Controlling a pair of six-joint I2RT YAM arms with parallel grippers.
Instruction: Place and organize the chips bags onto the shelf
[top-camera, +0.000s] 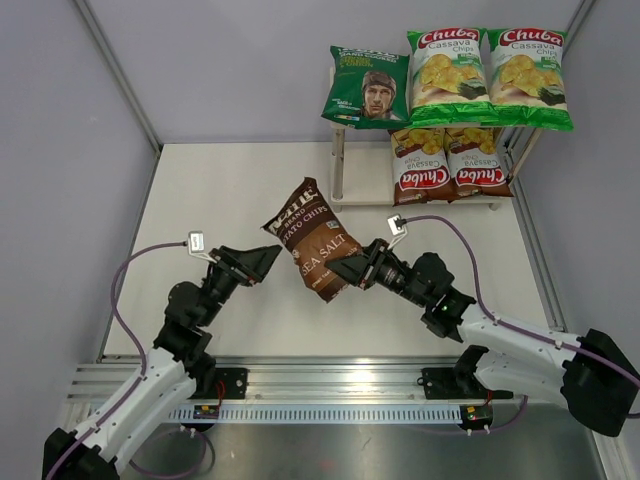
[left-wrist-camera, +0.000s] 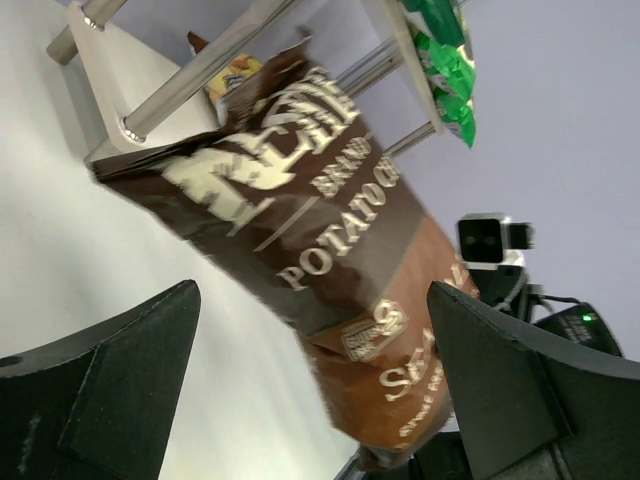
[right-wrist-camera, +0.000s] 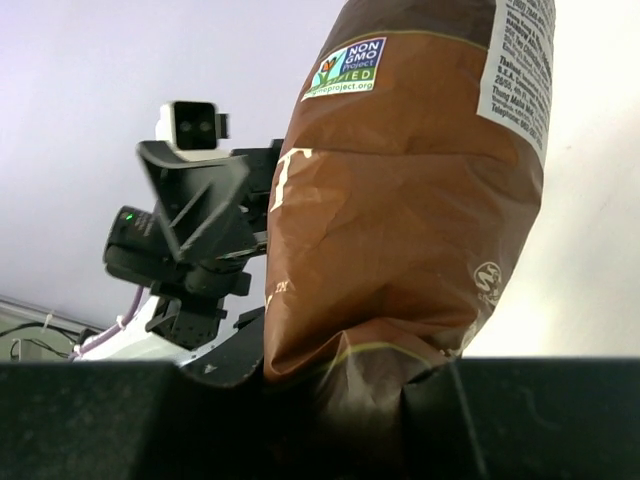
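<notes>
Sea Salt bag (top-camera: 316, 238) base hidden in right gripper (top-camera: 345, 268); left gripper (top-camera: 268, 262) seemingly clear.

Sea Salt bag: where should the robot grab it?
Grip the Sea Salt bag by its flat lower edge, coming from the right, as the right gripper does. Its middle is puffy, and that thin edge fits between the jaws.

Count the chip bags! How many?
6. On the shelf's top board: one dark green bag and two green-white Chuba bags. On its lower board: two brown Chuba bags. The right gripper holds the Sea Salt bag.
</notes>
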